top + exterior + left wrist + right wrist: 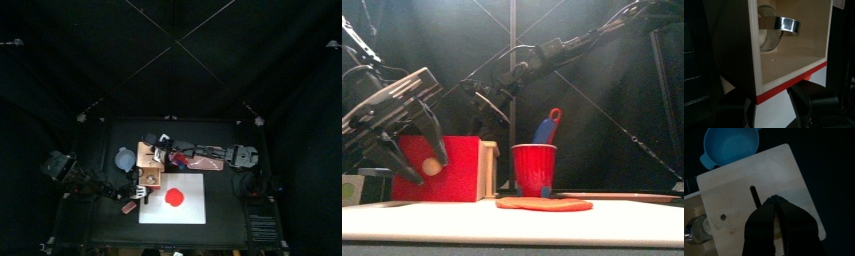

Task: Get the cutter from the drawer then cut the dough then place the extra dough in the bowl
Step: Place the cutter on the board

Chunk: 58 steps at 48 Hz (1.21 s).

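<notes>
Here, cutter [784, 23] inside open drawer [794, 60], beyond left gripper [774, 94].

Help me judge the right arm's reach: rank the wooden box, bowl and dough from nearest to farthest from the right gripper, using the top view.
1. The wooden box: directly under the right gripper, jaws shut over its top.
2. The bowl: just beyond the box, toward the table's left.
3. The dough: on the white board, toward the front.

Inside the open drawer [794, 62], one side of the round metal cutter [784, 23] hides behind the drawer wall. The blue-grey bowl [729, 145] is cut off at the edge. The lower end of the blue knife [551, 125] sits unseen inside the red cup [533, 168].
</notes>
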Motion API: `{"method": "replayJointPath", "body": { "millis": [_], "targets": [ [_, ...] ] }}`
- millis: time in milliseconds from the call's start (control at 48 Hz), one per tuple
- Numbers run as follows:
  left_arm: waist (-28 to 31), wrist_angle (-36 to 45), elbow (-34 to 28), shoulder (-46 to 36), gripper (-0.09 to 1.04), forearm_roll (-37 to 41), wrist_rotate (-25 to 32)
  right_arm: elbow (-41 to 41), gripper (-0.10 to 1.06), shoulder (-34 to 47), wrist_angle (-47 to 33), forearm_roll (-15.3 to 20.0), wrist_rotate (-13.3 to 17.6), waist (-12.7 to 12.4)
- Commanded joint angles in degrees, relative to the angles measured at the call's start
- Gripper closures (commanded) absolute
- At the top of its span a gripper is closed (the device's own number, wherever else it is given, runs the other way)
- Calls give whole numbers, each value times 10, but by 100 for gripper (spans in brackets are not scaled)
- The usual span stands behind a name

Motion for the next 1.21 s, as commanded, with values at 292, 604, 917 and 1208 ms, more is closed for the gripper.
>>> {"method": "replayJointPath", "body": {
  "millis": [292, 604, 917, 1208],
  "targets": [
    [-18, -3, -14, -53, 16, 15, 4, -6, 92, -2, 9, -1, -1, 0],
    [-34, -8, 20, -109, 16, 25, 8, -17, 92, -11, 16, -1, -2, 5],
    [-40, -19, 91, -239, 17, 157, 5, -7, 88, -79, 67, -1, -9, 23],
    [-28, -11, 158, -307, 17, 288, 4, 18, 53, -113, 72, 2, -8, 82]
  ]
}}
